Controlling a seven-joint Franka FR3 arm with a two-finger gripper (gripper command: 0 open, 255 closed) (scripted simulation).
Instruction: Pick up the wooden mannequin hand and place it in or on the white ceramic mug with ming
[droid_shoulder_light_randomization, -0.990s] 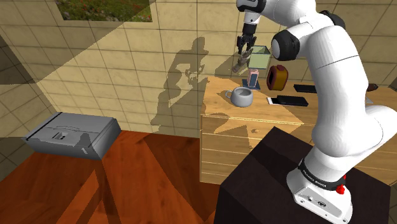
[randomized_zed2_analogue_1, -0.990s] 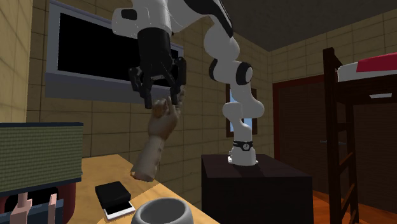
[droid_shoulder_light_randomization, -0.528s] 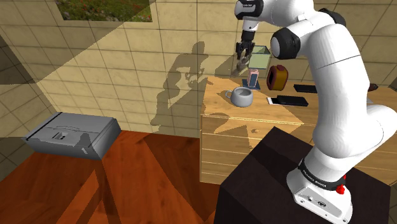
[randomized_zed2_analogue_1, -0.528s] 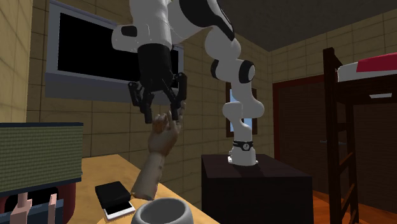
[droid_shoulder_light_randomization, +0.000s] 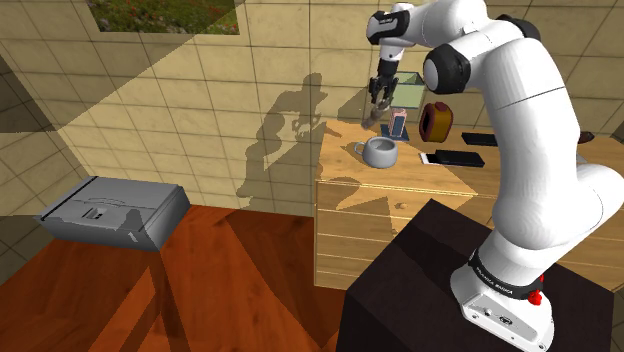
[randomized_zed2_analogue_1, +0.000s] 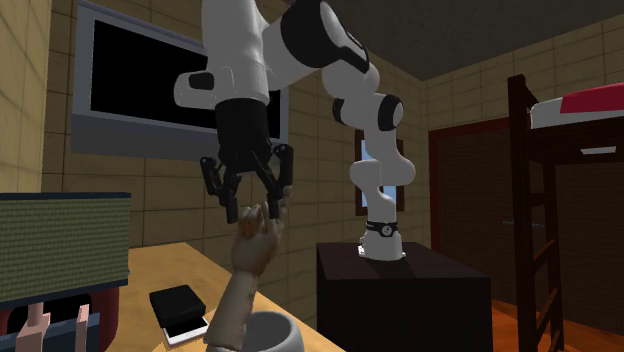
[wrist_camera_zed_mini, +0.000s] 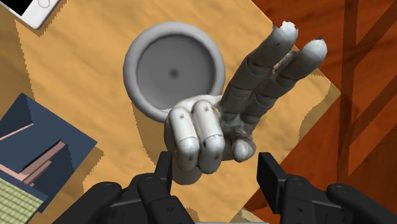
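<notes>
Nothing legible anywhere: no word, number or brand (the black band round the white arm's base (droid_shoulder_light_randomization: 497, 279) bears pale marks, too small to read).

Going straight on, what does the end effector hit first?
Probably the mug: the end effector points down with the hand, whose lower end hangs at the rim. Depth unclear; possibly the desk beside it.

strong light throws the white robot arm's (droid_shoulder_light_randomization: 520, 100) hard dark shadow onto the tan tiled wall (droid_shoulder_light_randomization: 200, 90). the second exterior view is dimmer. stair-stepped shadows fall on the light wooden table top (wrist_camera_zed_mini: 83, 95) beside the pale jointed mannequin hand (wrist_camera_zed_mini: 216, 121).
</notes>
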